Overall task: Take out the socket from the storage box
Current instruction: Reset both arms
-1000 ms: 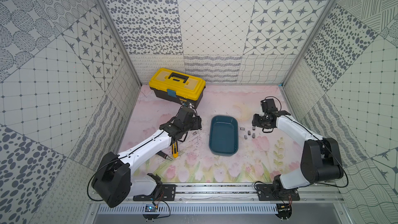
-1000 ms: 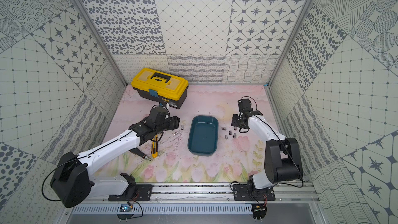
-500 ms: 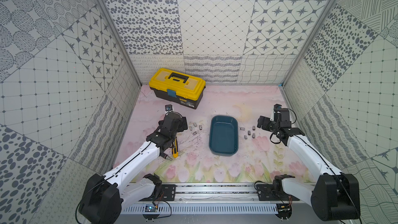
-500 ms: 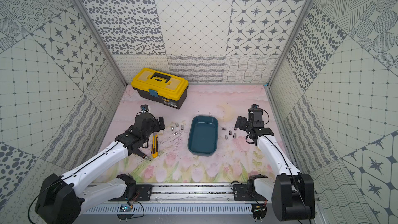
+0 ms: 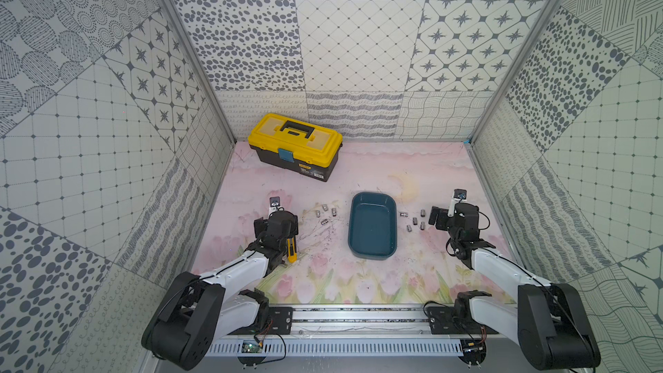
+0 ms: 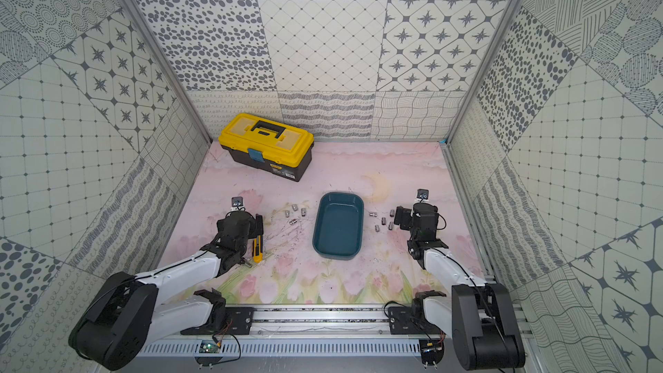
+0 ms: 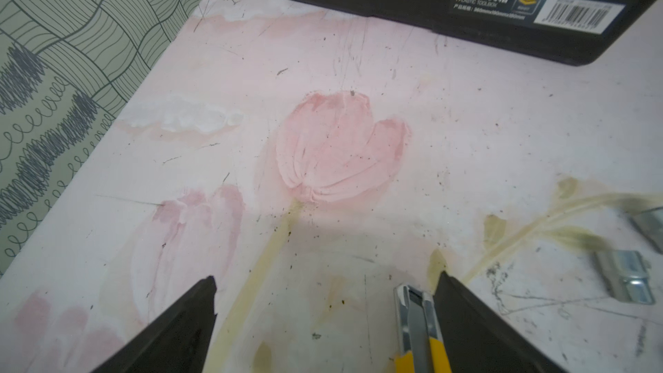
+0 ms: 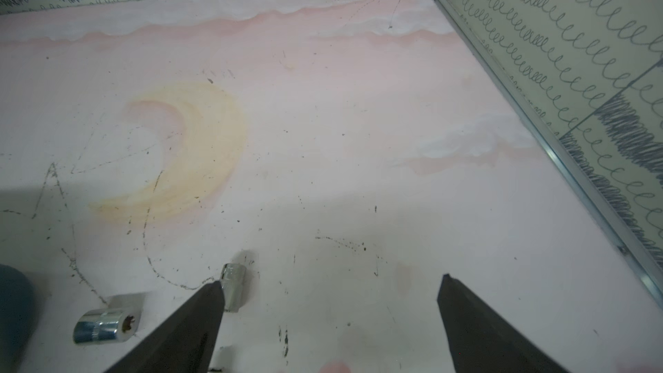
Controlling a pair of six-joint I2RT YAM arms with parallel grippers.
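Nearest me, my left gripper (image 7: 327, 276) hangs released over the counter (image 5: 358, 281), jaws wide, one finger just beside the yellow utility knife (image 7: 419, 324). My right gripper (image 8: 332, 279) is spread just as wide and grasps nothing, one finger next to a socket (image 8: 235, 287). Between the arms sits the storage box (image 5: 373, 254). Loose sockets (image 5: 325, 221) lie on the counter by its left wall, more sockets (image 5: 415, 220) by its right. Farthest back stands the toolbox (image 5: 296, 145).

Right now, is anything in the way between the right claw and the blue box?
Yes. A handful of small metal sockets lie on the table between the open right claw and the box. The box itself looks empty.
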